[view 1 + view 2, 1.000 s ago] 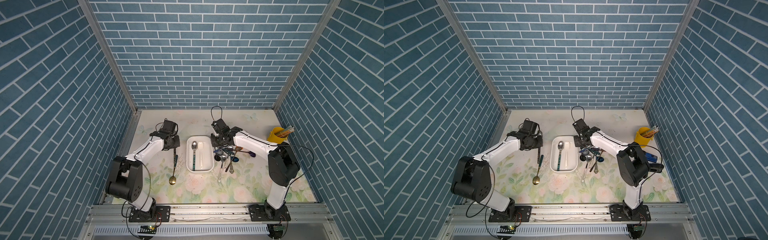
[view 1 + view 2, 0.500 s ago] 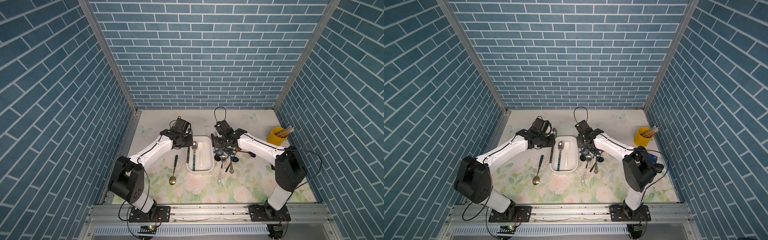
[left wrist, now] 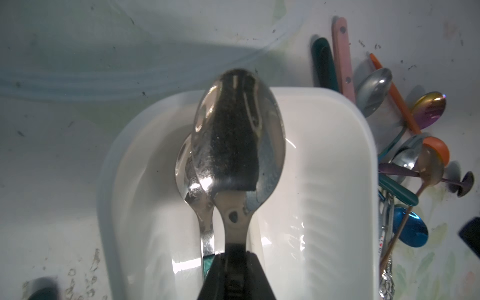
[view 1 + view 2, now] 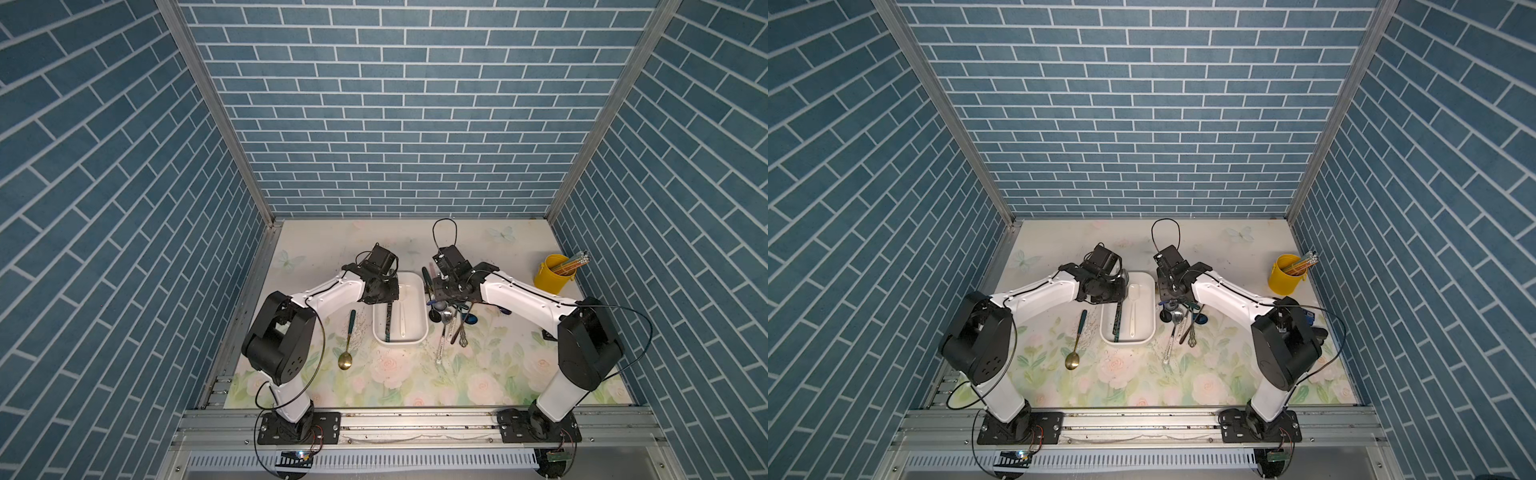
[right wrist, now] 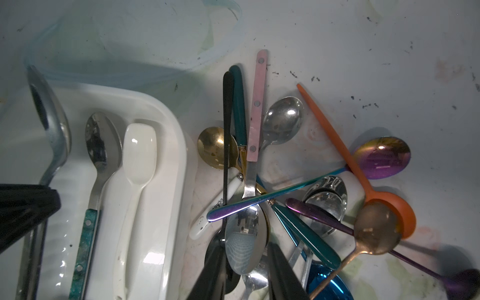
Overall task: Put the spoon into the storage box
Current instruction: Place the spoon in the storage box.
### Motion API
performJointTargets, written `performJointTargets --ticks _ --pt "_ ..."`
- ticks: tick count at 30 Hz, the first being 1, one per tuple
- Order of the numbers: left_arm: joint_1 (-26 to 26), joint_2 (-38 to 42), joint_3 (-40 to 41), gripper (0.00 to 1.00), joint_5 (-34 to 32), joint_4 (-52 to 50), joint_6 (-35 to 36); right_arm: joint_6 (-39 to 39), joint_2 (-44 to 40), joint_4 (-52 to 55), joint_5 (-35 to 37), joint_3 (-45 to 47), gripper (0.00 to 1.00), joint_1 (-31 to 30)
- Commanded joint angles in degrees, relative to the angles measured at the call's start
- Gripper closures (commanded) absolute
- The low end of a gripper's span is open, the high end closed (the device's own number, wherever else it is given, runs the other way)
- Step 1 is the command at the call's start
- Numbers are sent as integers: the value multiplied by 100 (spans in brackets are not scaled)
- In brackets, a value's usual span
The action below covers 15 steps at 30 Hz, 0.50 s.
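Fingers (image 3: pixel 259 280) of left gripper (image 3: pixel 235 255) clamp steel spoon (image 3: pixel 237 130) by handle, bowl above storage box (image 3: pixel 362 135) far end. Lower level, lay alongside spoons already inside (image 5: pixel 139 155), then release. Right gripper (image 5: pixel 245 249) fingers (image 5: pixel 283 272) apart over loose pile (image 5: pixel 285 189); grip unclear.

Blue brick-patterned walls (image 4: pixel 395 104) on three sides, metal corner posts (image 4: pixel 218 112), a pale floral table (image 4: pixel 478 374), aluminium rail (image 4: pixel 415 428) in front.

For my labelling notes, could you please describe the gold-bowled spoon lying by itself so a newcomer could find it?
Find the white storage box in the middle of the floral table. On its left-arm side lies the spoon: dark teal handle, gold bowl at the near end. Unlike the piled spoons opposite, it lies alone.
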State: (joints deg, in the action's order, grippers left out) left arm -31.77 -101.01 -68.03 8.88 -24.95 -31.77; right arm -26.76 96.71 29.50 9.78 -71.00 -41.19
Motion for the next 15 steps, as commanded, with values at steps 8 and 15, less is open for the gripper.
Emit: performJointTargets --ticks 8,15 --pt "-43 -520 25 94 18 192 -105 -145 -221 4 145 385 69 23" --pt "-40 -589 32 82 -26 149 -141 -100 -104 -5 134 366 69 23"
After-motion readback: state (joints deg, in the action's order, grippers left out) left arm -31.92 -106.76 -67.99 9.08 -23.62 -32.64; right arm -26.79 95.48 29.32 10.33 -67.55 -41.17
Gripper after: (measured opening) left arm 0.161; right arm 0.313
